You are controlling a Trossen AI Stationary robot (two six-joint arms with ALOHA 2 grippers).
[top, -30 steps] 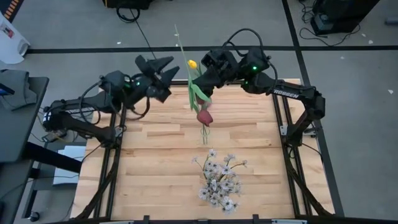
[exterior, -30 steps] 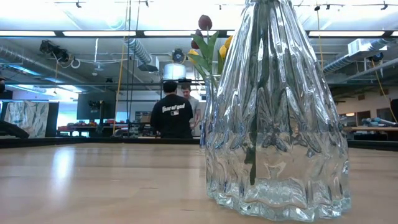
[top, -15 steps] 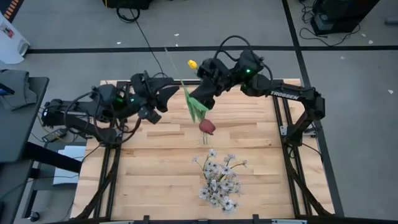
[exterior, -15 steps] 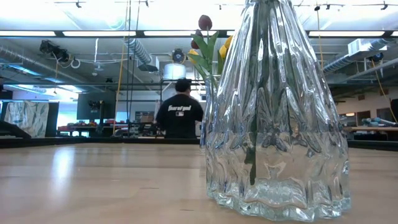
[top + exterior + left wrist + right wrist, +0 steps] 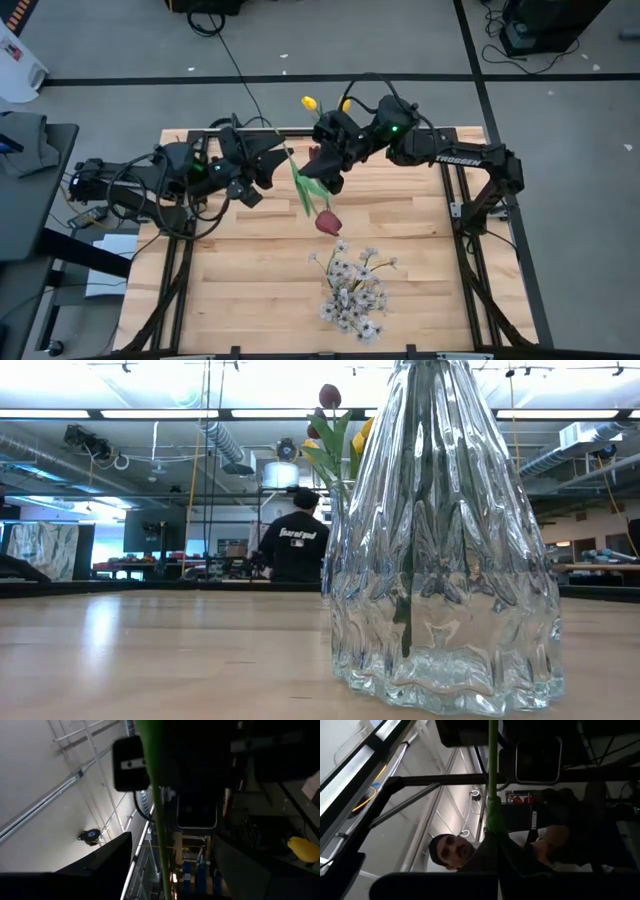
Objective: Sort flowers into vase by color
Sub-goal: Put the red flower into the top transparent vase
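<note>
A maroon tulip (image 5: 327, 222) with green leaves (image 5: 305, 185) hangs head-down over the table's middle, its thin stem slanting up toward the far left. My right gripper (image 5: 323, 172) is shut on that stem. My left gripper (image 5: 275, 163) is open just left of it. In the left wrist view the stem (image 5: 161, 845) runs between its fingers, and I cannot tell whether they touch it. Sprays of white blossoms (image 5: 350, 290) stand in the big glass vase (image 5: 445, 540). Yellow tulips (image 5: 310, 102) and another maroon tulip (image 5: 330, 396) stand in a vase behind it. My right gripper pinches the tulip's green stem (image 5: 492, 817) between its two fingers, at a thick joint where leaves branch off, with the fingers lying across the stem. The flower is lifted clear and slanted, its maroon head lowest, toward the near edge.
The glass vase fills the low view's right half. Bare wood lies left of it (image 5: 150, 650) and on the table's near-left part (image 5: 240, 280). A person in a dark shirt (image 5: 297, 545) stands in the room behind the table.
My right gripper has moved toward the near edge and tipped the flower over. Its maroon head has swung down and nearer, and its stem end has swung nearer and a little left. My left gripper has come down from the far edge and rightward to the stem. The person has walked right.
</note>
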